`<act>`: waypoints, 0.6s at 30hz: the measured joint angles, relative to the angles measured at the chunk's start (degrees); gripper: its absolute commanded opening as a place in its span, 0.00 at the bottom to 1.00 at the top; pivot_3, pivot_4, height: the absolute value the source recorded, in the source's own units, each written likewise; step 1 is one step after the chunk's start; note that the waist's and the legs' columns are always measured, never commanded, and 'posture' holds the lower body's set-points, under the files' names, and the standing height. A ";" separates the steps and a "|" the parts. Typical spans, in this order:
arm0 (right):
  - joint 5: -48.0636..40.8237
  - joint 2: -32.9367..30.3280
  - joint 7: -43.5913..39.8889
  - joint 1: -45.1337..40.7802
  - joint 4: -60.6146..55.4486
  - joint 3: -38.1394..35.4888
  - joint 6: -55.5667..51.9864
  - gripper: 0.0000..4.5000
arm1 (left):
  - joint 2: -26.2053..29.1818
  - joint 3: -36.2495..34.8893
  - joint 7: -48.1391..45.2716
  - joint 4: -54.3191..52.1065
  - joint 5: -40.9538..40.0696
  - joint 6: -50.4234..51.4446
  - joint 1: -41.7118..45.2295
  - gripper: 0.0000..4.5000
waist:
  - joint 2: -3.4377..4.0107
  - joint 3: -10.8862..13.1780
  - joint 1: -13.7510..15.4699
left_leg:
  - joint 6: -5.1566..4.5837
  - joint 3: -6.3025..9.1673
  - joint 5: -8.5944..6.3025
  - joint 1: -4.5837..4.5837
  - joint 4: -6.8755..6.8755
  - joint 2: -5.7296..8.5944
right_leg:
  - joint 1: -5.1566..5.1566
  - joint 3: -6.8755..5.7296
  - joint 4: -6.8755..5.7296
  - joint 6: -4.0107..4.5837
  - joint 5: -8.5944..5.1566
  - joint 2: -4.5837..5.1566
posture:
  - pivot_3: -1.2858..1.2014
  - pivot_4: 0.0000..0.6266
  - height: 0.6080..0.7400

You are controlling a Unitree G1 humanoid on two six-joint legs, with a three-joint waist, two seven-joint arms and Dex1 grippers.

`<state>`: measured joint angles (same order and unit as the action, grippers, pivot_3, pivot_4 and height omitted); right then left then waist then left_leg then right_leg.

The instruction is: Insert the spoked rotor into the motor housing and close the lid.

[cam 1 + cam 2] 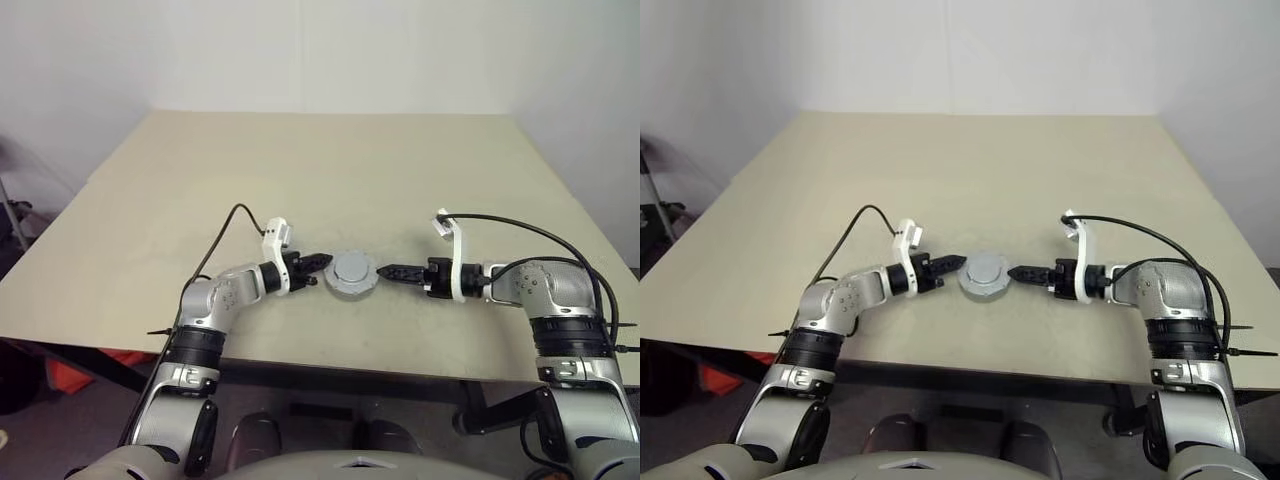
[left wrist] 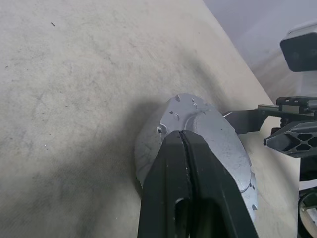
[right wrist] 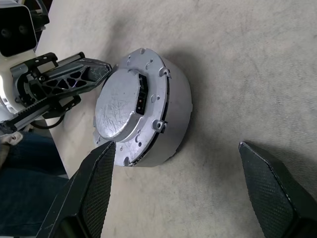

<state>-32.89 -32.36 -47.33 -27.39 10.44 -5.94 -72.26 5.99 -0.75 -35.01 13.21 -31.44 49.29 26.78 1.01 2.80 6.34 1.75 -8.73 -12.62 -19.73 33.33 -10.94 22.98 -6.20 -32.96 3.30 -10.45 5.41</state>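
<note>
**Housing closed up, sitting between my two claws**

Motor housing [image 1: 352, 275] sits on the tan table [image 1: 330, 170], near the front edge, roughly centred between my arms. The lid [image 3: 120, 106] is on top of it, seated flat: raised round cap with a small rectangular slot near its edge and small screw holes around the flange. Can't see the spoked rotor or windings with the lid on.

Left gripper [image 1: 322, 262]: fingers pressed together, nothing between them. Tip sits right at the housing's left side; from the left wrist view the closed fingers [image 2: 190, 188] overlap the lid's rim, so touching or just about — can't tell which.

Right gripper [image 1: 385, 271]: jaws spread wide, holding nothing. In the right wrist view one finger [image 3: 91, 191] is just beside the housing's edge, the other [image 3: 277, 191] well off to the side over bare table. From the head view the tip is close to the housing's right side with a slight gap.
</note>
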 measured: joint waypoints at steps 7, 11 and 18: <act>-2.34 2.70 1.46 -0.37 0.04 -2.10 -5.12 0.99 | 0.38 -0.12 -0.04 0.11 0.04 -0.16 0.00 0.00 | 0.00 -0.01 -0.10 | 0.06 0.01 0.04 0.07 0.01 -0.02 | 0.00 0.01 -0.10 -0.09 -0.05 -0.03 | 0.52 0.00 1.00; -3.71 6.70 3.55 -1.24 0.03 -3.00 -8.96 0.99 | 0.39 -0.17 0.05 0.20 0.06 -0.38 0.01 0.00 | 0.00 -0.01 -0.10 | 0.13 0.01 0.06 0.08 0.03 -0.01 | 0.00 0.01 -0.17 -0.11 -0.07 -0.03 | 0.52 0.00 1.00; -3.73 10.96 8.00 -3.09 2.29 -6.07 -10.03 0.99 | 0.84 -0.54 0.29 0.22 0.08 -0.56 -0.16 0.00 | 0.00 -0.01 -0.33 | 0.45 0.01 0.05 0.15 0.03 -0.01 | 0.00 0.03 -0.29 -0.25 -0.15 -0.03 | 0.52 0.00 1.00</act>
<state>-36.62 -21.40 -39.33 -30.48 12.74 -12.02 -82.28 6.83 -1.29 -34.72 13.43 -31.36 48.73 26.62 1.01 2.79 6.01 2.20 -8.72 -12.57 -19.58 33.36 -10.95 22.98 -6.17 -33.25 3.05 -10.60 5.38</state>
